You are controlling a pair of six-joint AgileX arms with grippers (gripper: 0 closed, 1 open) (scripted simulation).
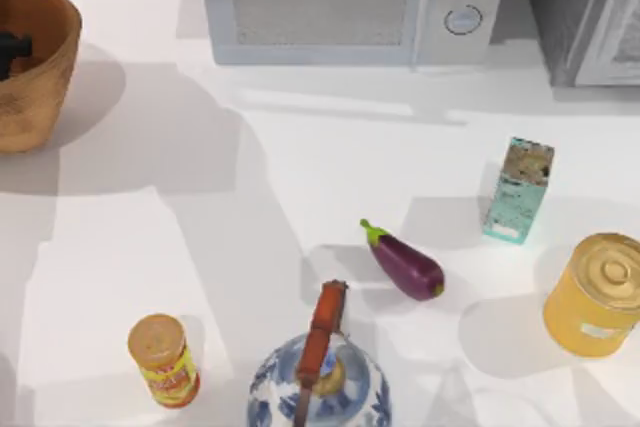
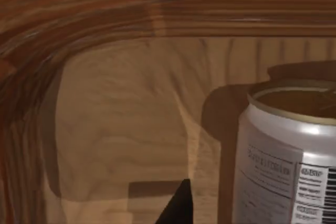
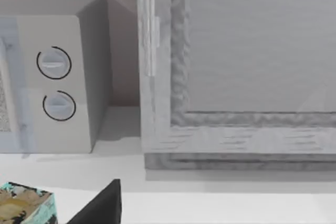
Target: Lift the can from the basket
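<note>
A: Where's the basket (image 1: 35, 67)?

B: Far left of the table, at the back, partly cut off by the top view's left edge. It's a round, orange-brown, bowl-shaped thing w/ a ribbed inner wall.

A: And the can (image 2: 286, 156)?

B: Inside the basket. The left wrist view shows it upright on the basket floor: white side, small print and a barcode, dull tan recessed top. It stands apart from the ribbed wall behind it.

A: Left gripper (image 1: 10, 52)?

B: A dark shape inside the basket at the top view's left edge. In its own wrist view a single dark fingertip (image 2: 176, 208) shows near the can but not touching it. Can't tell if the fingers are apart or together.

A: Right arm?

B: Its wrist view looks at a grey cabinet (image 3: 236, 66) and a microwave (image 3: 52, 77) at the back right, w/ one dark fingertip (image 3: 102, 205) low in view. Whether that gripper is apart or together, can't tell either.

A: What else is on the table?

B: An orange-yellow-labelled can (image 1: 165, 359) front left, a blue-and-white teapot (image 1: 318, 382) front centre, an eggplant (image 1: 405, 263) just right of centre, a teal carton (image 1: 518, 190) further right, and a big yellow tin (image 1: 592, 294) by the right edge. All well apart from the basket
</note>
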